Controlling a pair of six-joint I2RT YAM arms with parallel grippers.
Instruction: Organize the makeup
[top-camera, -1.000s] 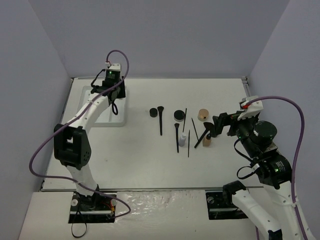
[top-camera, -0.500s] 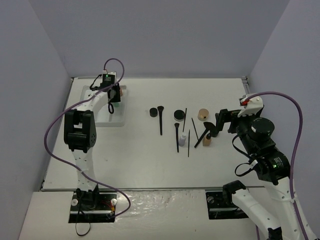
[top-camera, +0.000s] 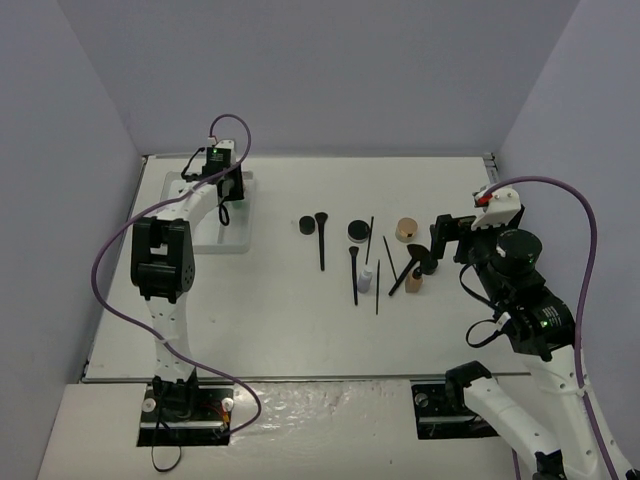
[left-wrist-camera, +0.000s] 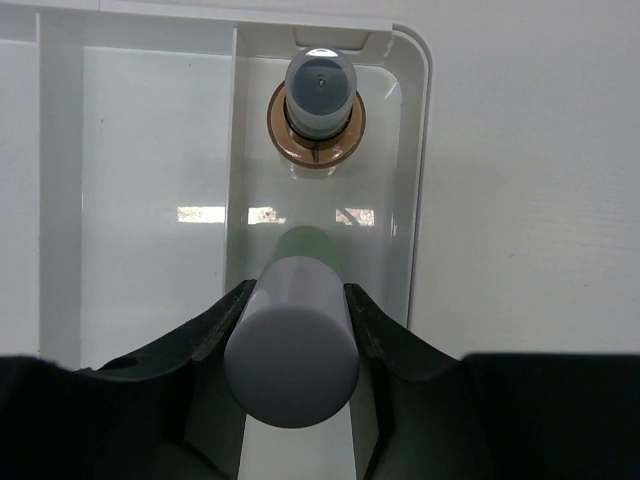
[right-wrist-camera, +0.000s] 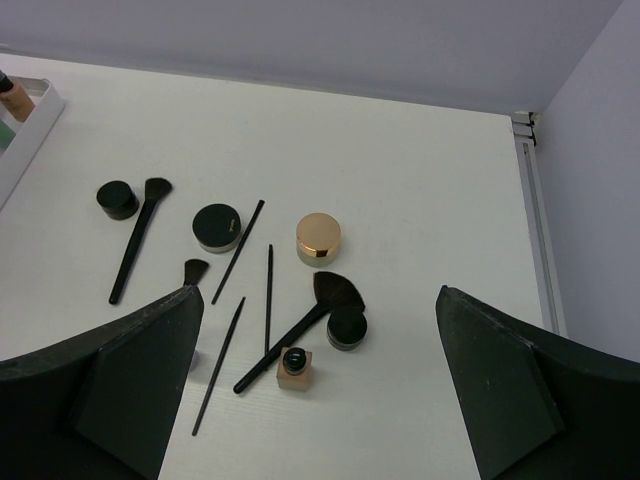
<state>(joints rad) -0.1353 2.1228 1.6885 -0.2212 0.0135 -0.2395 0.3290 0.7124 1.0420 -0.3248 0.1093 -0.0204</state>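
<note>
a: we're over the white tray (left-wrist-camera: 420, 150) with the left gripper (left-wrist-camera: 290, 335). its jaws are pinched on a small green bottle (left-wrist-camera: 305, 245) with a pale grey cap, and the cap points up at the wrist camera.

b: it hangs above the compartment at the tray's right edge. we cannot tell whether its base touches the floor of the tray.

a: at the far end of that same compartment we've got a tan bottle (left-wrist-camera: 318, 100) with a grey cap. it stands upright, apart from the one in our grip.

b: now the right gripper (top-camera: 445, 240). its jaws are spread wide, with nothing between them, above the table (top-camera: 270, 320) just right of the loose makeup.

a: from its wrist view we see a round black jar (right-wrist-camera: 117, 199) on the far left, with a long brush (right-wrist-camera: 138, 240) just beside it.

b: then a black-lidded jar (right-wrist-camera: 216, 227) and a gold-lidded jar (right-wrist-camera: 318, 238), well apart from the tray.

a: nearer us a fan brush (right-wrist-camera: 305, 330) lies with its bristles against a small black jar (right-wrist-camera: 346, 328), and a square tan bottle (right-wrist-camera: 294, 366) stands just beside its handle.

b: three thin black pencils (right-wrist-camera: 268, 297) lie between the jars and the fan brush, and a long brush (right-wrist-camera: 195, 270) is half hidden behind one finger.
</note>
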